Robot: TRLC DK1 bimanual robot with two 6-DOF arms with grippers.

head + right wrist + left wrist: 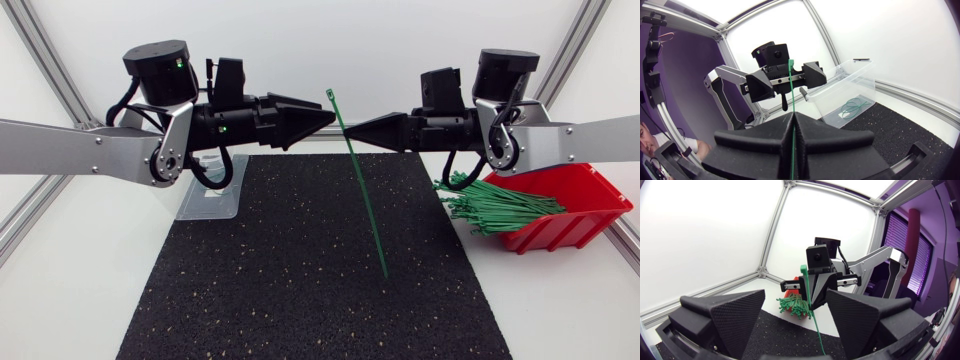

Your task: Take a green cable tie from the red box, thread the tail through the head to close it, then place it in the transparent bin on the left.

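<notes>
Head view: green ties [500, 210] in red box [585, 188]; one tie [366, 205] in right tool [347, 133]; left tool [331, 117] wide.

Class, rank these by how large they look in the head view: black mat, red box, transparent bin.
Largest: black mat.
Next: red box.
Smallest: transparent bin, though the left arm hides part of it.
</notes>
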